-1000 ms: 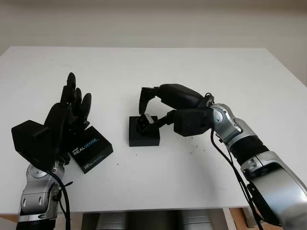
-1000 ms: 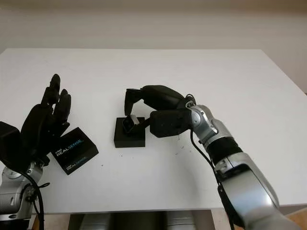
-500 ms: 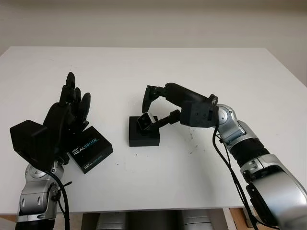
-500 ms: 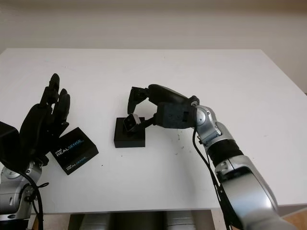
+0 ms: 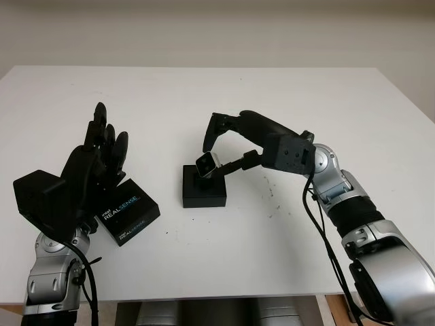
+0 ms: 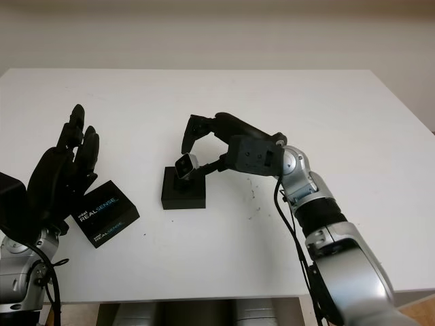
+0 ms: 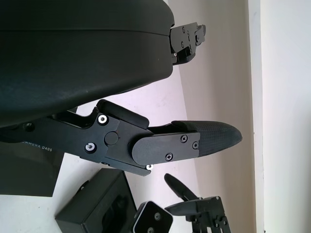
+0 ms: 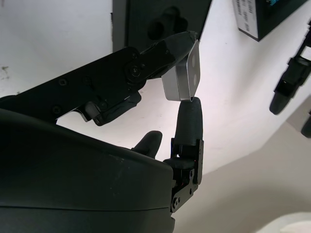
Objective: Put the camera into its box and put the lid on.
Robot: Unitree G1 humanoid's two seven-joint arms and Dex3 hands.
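A small silver camera (image 5: 207, 164) is pinched in my right hand (image 5: 213, 157), just above the open black box base (image 5: 204, 193) at the middle of the white table (image 5: 285, 88). In the right wrist view the camera (image 8: 182, 73) sits between a fingertip and the thumb, over the box's moulded recess (image 8: 160, 24). The black lid (image 5: 128, 210), printed REALSENSE, lies flat on the table to the left of the box. My left hand (image 5: 95, 159) stands raised and open just left of the lid, holding nothing.
The table's front edge runs well below the lid and the box. Bare white tabletop stretches behind and to the right of the box.
My right hand has rolled and drawn up and to the right, and the camera has risen a little above the box base. The left hand and lid have not moved.
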